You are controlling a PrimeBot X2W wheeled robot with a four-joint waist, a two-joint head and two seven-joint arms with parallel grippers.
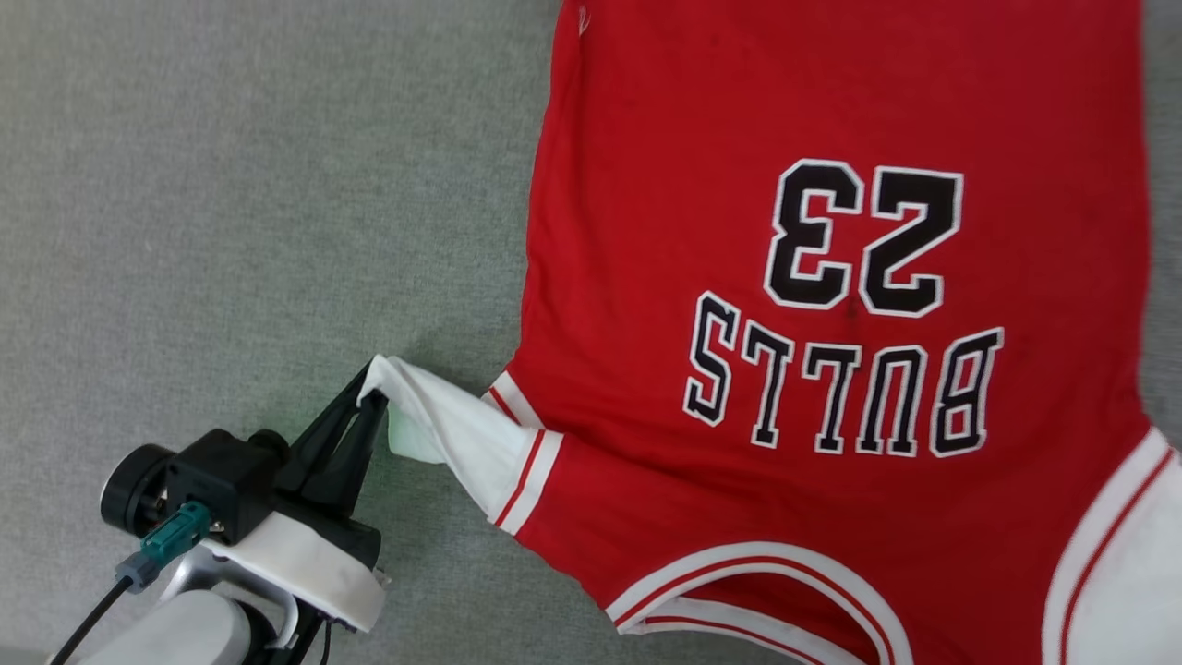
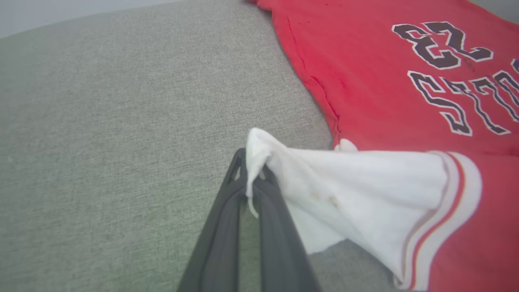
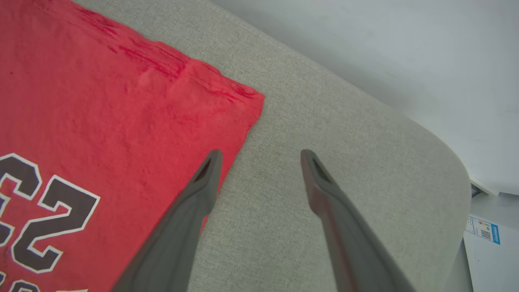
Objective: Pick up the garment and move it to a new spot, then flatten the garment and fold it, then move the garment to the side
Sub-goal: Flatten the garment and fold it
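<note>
You look at grey woven fabric surface (image 1: 231, 185), evenly lit, shadows soft. In right wrist view, surface ends in rounded corner (image 3: 446, 170). Beyond it, plain pale background (image 3: 385, 40). At lower right, white box (image 3: 492, 259) with blue code label (image 3: 484, 232).

The garment (image 1: 831, 111), a red jersey T-shirt, lies spread flat on the grey fabric surface (image 1: 231, 185), black white-edged "BULLS 23" lettering face up. Its white sleeve (image 1: 443, 429) with striped trim stretches to a point, the tip pinched in the left end effector (image 1: 367, 392).
</note>
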